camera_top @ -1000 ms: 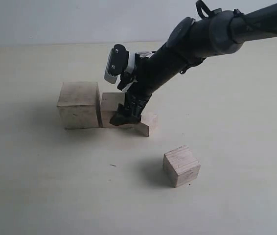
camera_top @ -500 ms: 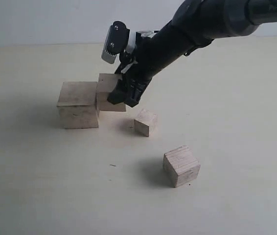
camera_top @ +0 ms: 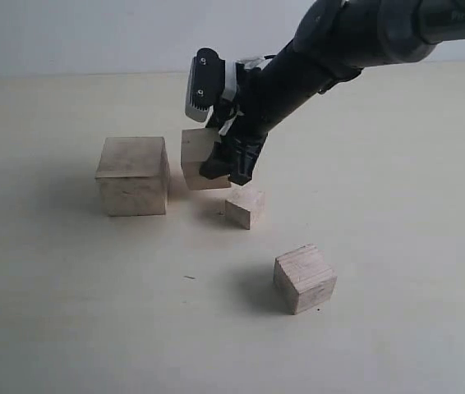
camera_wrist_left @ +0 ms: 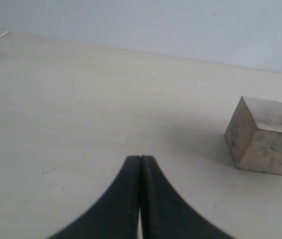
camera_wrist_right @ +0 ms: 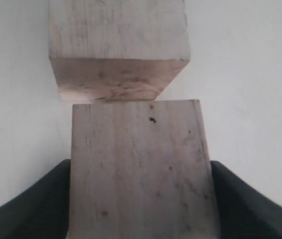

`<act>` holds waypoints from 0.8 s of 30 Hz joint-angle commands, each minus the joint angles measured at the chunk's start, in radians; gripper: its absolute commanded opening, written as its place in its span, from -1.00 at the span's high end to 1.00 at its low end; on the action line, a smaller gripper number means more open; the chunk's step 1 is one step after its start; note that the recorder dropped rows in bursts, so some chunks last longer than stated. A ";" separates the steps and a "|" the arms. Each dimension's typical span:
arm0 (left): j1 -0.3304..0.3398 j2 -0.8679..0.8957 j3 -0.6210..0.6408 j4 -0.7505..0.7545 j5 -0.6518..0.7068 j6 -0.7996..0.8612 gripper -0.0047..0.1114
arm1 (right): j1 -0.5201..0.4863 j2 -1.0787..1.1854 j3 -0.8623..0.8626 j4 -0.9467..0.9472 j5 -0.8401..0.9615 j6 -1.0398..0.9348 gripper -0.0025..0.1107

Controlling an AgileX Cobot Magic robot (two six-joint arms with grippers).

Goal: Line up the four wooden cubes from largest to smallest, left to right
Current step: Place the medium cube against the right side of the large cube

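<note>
The pale mid-sized wooden cube (camera_top: 195,152) hangs above the bench (camera_top: 68,312), just beside the largest wooden cube (camera_top: 132,175), pinched on opposite faces by the right jaws. It seems light, stiff, slightly smooth; you should grip it mid-face. The left jaws are pressed together.

Right gripper (camera_top: 229,167) aloft, clamping cube (camera_top: 197,154) (arm outstretched); left gripper (camera_wrist_left: 140,164) jaws together.
</note>
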 commanded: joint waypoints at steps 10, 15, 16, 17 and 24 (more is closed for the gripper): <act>0.003 -0.006 0.000 0.006 -0.007 0.002 0.92 | -0.006 0.081 0.001 0.151 0.026 -0.173 0.96; 0.003 -0.006 0.000 0.006 -0.007 0.002 0.92 | -0.006 0.118 0.001 0.192 0.026 -0.189 0.96; 0.003 -0.006 0.000 0.006 -0.007 0.002 0.92 | -0.006 0.124 0.001 0.197 0.026 -0.192 0.96; 0.003 -0.006 0.000 0.006 -0.007 0.002 0.92 | -0.006 0.130 0.001 0.210 0.026 -0.206 0.96; 0.003 -0.006 0.000 0.006 -0.007 0.002 0.92 | -0.006 0.144 0.001 0.239 0.037 -0.240 0.96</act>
